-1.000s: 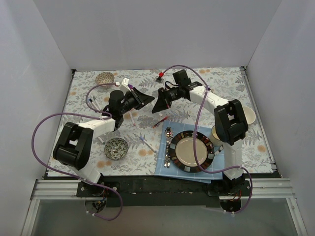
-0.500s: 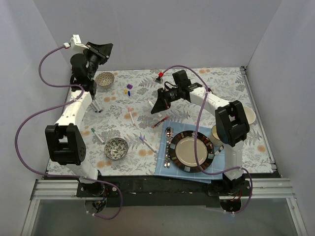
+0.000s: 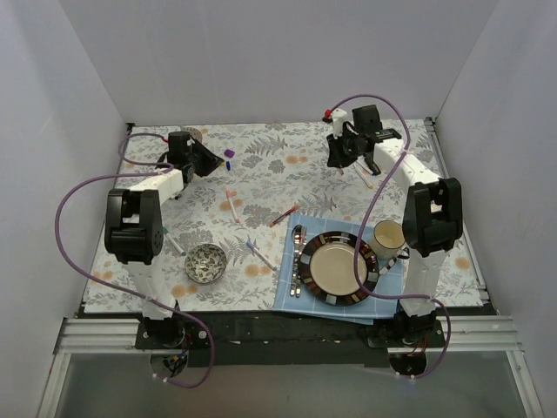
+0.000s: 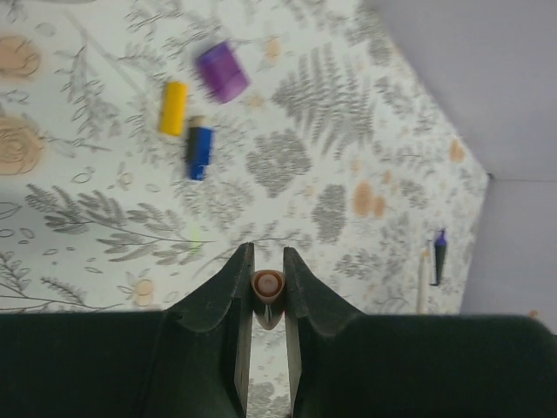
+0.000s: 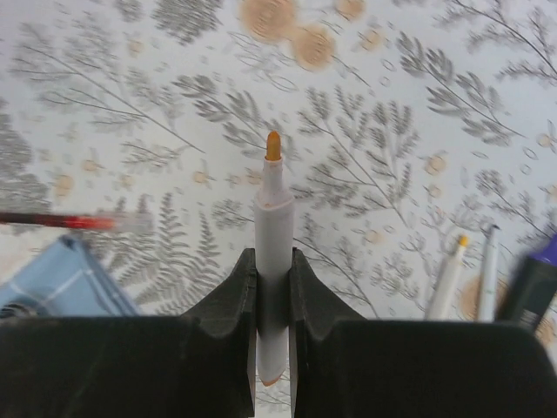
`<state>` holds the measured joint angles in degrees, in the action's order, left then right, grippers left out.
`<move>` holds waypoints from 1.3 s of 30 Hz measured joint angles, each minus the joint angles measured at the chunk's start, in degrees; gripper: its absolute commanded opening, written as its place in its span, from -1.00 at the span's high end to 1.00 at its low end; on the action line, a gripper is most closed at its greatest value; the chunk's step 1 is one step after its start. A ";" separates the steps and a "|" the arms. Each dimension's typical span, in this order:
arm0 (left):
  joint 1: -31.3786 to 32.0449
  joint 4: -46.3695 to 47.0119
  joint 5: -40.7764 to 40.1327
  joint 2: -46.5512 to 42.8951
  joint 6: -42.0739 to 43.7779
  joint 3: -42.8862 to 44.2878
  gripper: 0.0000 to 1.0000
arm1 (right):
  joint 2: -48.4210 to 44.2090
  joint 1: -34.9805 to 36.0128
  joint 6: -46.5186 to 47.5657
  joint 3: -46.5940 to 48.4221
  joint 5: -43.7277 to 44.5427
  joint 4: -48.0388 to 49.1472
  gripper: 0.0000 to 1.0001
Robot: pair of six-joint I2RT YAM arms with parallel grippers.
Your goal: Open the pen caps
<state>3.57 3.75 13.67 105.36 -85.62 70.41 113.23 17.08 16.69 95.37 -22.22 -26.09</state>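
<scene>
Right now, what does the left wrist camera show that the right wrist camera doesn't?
Only the left wrist view: a yellow cap, a blue cap and a purple cap lying loose, and the left gripper shut on an orange cap. Only the right wrist view: the right gripper shut on an uncapped orange pen, plus a red pen and a blue napkin. Both: the floral tablecloth.

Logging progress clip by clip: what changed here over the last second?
Both arms swung apart from mid-table: the left fingers, shut on a small orange pen cap, went far left; the right fingers, gripping the uncapped white orange-tipped pen, went far right. The black-rimmed plate and patterned metal bowl stayed put.
</scene>
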 measured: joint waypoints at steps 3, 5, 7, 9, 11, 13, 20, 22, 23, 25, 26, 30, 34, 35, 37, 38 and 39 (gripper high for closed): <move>-0.02 -4.26 -1.25 6.58 1.42 3.32 1.00 | 1.75 -2.43 2.12 0.61 4.46 -0.81 0.97; -0.02 -6.73 -2.51 10.08 2.45 6.01 0.94 | 3.39 -2.86 3.08 0.96 6.25 -1.36 0.95; -0.02 -8.68 -3.56 13.11 3.34 9.20 0.86 | 5.35 -2.93 3.76 1.46 7.87 -1.95 0.95; -0.02 -9.77 -4.44 15.56 4.02 12.00 0.64 | 7.19 -2.97 4.44 1.70 9.14 -2.78 0.94; -0.02 -10.58 -5.31 17.25 4.63 13.66 0.50 | 8.46 -3.08 4.74 1.75 10.08 -3.65 0.90; -0.02 -11.34 -5.95 18.12 4.90 14.51 0.29 | 9.33 -3.26 4.98 1.86 10.86 -4.42 0.88; -0.02 -12.66 -7.61 19.02 5.53 17.05 -0.15 | 10.49 -4.50 6.03 3.43 15.04 -5.29 0.53; -0.02 -12.76 -7.85 18.95 6.10 17.33 -0.34 | 10.82 -4.90 6.16 3.93 16.33 -5.27 0.36; -0.02 -12.83 -7.93 18.78 6.40 17.33 -0.36 | 10.99 -5.14 6.29 4.02 16.92 -5.29 0.31; -0.02 -13.25 -7.93 18.25 7.08 17.31 -0.46 | 11.41 -5.49 6.40 4.20 17.88 -5.38 0.24; -0.02 -13.29 -7.85 17.64 7.65 17.18 -0.54 | 11.74 -5.64 6.51 4.33 18.36 -5.33 0.21; -0.02 -12.59 -6.12 10.54 10.01 13.90 -0.74 | 12.83 -6.16 6.73 4.39 20.46 -5.38 0.16; -0.09 -10.67 -2.43 -2.14 11.61 8.09 -0.95 | 12.81 -6.21 7.41 4.39 22.12 -5.40 0.16; -0.09 -10.03 -1.38 -5.77 11.91 6.47 -0.96 | 12.55 -6.23 7.67 4.24 21.86 -5.33 0.15; -0.09 -7.45 0.76 -12.41 12.17 2.60 -0.96 | 11.06 -6.29 9.07 2.84 18.97 -4.92 0.04; -0.09 -6.47 2.03 -16.94 12.41 -0.44 -0.96 | 8.96 -6.34 10.45 0.76 16.11 -4.61 -0.02; -0.09 -5.68 3.04 -20.44 12.63 -2.82 -0.96 | 6.69 -6.36 11.58 -1.11 12.66 -4.76 -0.06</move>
<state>3.49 -1.93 16.71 84.93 -72.99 67.59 119.92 10.72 28.27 94.26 -9.56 -30.85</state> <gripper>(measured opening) 0.981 0.461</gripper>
